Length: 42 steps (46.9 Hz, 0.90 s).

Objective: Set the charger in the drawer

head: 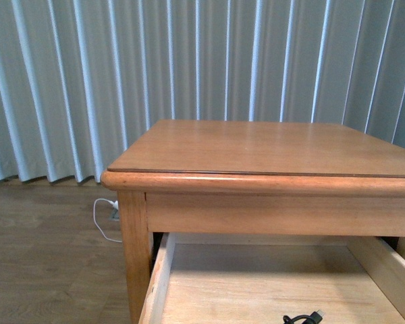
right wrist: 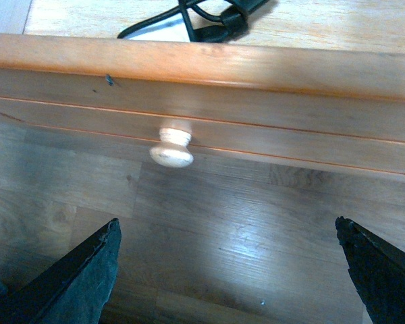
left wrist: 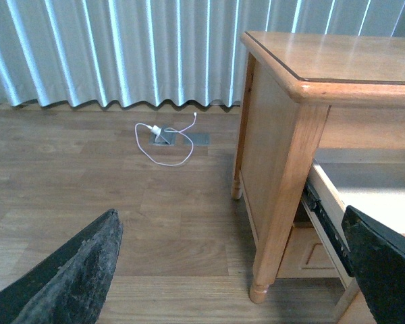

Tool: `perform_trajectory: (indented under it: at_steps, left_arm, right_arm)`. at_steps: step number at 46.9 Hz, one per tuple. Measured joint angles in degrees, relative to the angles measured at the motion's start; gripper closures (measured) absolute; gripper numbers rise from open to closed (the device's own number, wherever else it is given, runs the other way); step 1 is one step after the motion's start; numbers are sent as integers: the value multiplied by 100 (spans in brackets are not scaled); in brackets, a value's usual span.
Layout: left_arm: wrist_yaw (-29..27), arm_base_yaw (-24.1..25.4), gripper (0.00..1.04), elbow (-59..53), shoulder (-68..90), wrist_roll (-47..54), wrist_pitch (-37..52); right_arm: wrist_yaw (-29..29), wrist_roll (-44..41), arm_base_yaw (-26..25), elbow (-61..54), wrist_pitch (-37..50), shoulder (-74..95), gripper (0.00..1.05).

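Observation:
The drawer [head: 189, 290] of the wooden side table stands pulled out, its pale bare-wood floor showing. The charger's black cable [head: 302, 318] lies inside at the front view's bottom edge; its loops also show in the right wrist view as the charger [right wrist: 209, 20] behind the drawer front [right wrist: 256, 108]. The small pale knob [right wrist: 171, 148] sticks out of that front. My right gripper [right wrist: 229, 270] hangs open over the floor in front of the knob, holding nothing. Beside the table's left front leg [left wrist: 283, 202], my left gripper [left wrist: 233, 270] is open and empty, near the drawer's side rail [left wrist: 324, 216].
The table top [head: 270, 148] is bare wood with a rounded edge. A thin white cable [left wrist: 163, 143] lies looped on the wooden floor by a floor socket, near pale pleated curtains [head: 121, 67]. A lower drawer front [left wrist: 307, 253] shows under the open one.

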Motion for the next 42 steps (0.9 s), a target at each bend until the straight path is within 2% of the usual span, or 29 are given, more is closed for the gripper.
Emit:
perform_trajectory:
  at_steps: [5,11,34,42]
  left_arm:
    - [0,0,6,-2,0,2,0]
    - [0,0,6,0,0,2,0]
    - [0,0,6,0,0,2,0]
    - [0,0,6,0,0,2,0]
  right_arm:
    - [291,234,304,243,330,605,9]
    - [603,339,435,553,693,1263,9]
    - [1602,415,428,1727,2159,3045,9]
    - [1742,420,350,2114,2758,3580,9]
